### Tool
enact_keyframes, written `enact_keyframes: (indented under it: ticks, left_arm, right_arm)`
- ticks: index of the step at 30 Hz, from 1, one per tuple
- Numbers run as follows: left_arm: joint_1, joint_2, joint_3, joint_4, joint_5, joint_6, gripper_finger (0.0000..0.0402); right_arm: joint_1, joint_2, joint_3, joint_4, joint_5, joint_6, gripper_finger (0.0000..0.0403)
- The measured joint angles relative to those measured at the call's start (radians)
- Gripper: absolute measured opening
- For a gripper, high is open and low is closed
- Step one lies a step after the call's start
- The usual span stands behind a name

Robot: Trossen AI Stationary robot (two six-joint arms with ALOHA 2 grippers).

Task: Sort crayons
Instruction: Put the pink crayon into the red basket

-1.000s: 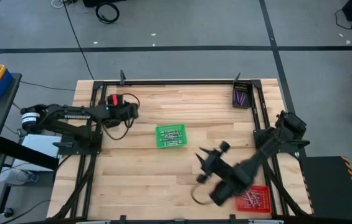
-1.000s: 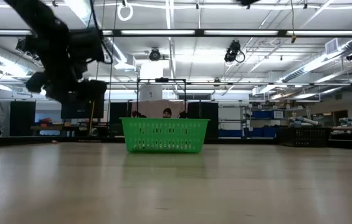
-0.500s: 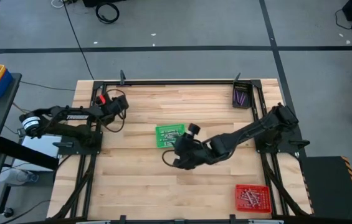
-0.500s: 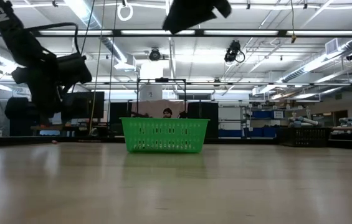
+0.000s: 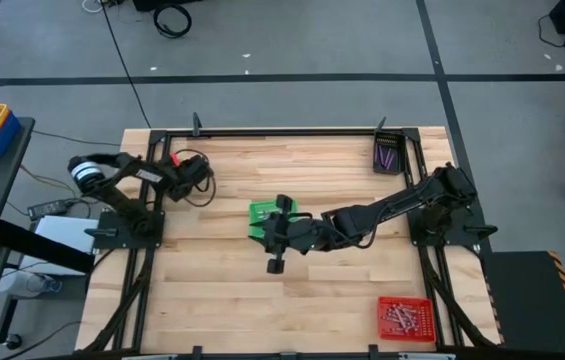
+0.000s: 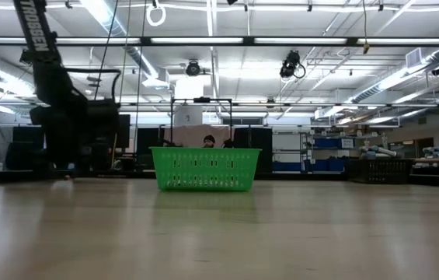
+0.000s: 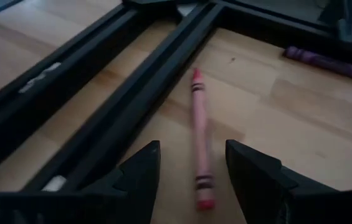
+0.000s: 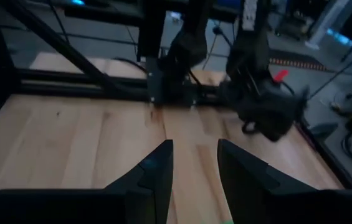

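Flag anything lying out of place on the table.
A reddish-pink crayon lies loose on the bare wood beside the black frame rail, between the open left hand's fingers; a purple crayon lies loose farther off.

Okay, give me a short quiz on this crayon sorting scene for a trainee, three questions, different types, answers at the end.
1. True or false: the pink crayon ahead of the left gripper is held between its fingers.
2. Multiple choice: the right gripper is over which tray? A) red tray B) green tray C) dark tray
3. Fill in: the purple crayons in the high view lie in the ___ tray.

Key:
1. False. It lies on the table beside the black frame, with the open fingers short of it.
2. B
3. dark
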Motion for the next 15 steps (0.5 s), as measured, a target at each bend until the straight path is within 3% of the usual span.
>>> enact_keyframes:
  ticks: [7,15]
  left_arm:
    - [0.056,0.054,0.077,-0.081,0.022,-0.042,0.0177]
    - [0.057,0.051,0.083,-0.093,0.056,-0.048,0.0085]
  right_arm:
    - [-0.030,0.000,0.000,0.082,-0.024,-0.065,0.0130]
    - [-0.042,0.000,0.000,0.086,-0.027,-0.068,0.0130]
